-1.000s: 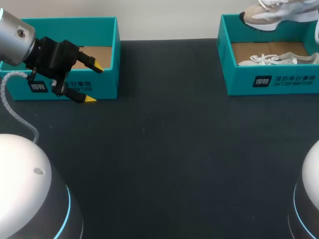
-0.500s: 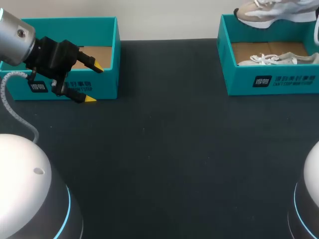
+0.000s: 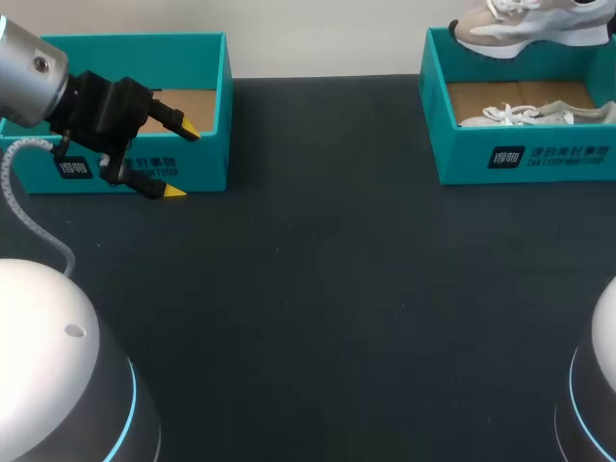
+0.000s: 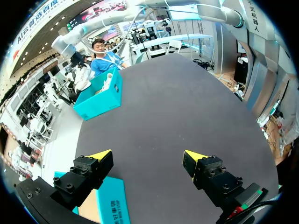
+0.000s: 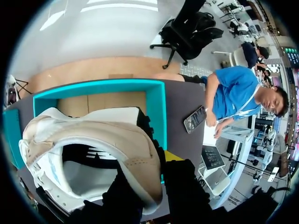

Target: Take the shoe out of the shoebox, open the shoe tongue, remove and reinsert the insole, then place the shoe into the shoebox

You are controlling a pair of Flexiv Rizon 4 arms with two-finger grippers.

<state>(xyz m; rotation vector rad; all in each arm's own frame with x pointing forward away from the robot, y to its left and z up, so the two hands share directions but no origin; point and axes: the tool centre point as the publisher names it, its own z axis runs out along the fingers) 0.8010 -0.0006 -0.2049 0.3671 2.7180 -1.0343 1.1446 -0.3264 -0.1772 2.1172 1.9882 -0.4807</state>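
Shoe [image 3: 525, 24] hung just above the back wall of the shoebox [image 3: 520, 159], sole down, its toe over the shoebox corner nearest the middle of the table [image 3: 318, 289]. The right gripper [image 5: 156, 177] had it by the heel. The right wrist view showed the heel collar pinched between the 2 dark fingers, so the pincer was clamped on the shoe. I judged the hold sensible, since the heel rim is a firm edge to grab and it leaves the tongue and laces free for later steps. The move into the shoebox was not yet done. What remained was to lower the shoe into the shoebox and set it down inside.

A 2nd shoe [image 3: 534, 114] lay inside the shoebox along its front wall, below the held shoe. That front wall stood between the held shoe and the open table, and loose laces might snag on its rim. A phone [image 5: 195, 119] lay on the table just outside 1 wall of the shoebox; which wall I could not tell.

Well apart from the shoebox, the left gripper [image 3: 182, 161] hovered with its fingers spread wide and nothing between them. One tip was over a 2nd teal box [image 3: 207, 58] and the other was before its front wall. It seemed parked out of the way.
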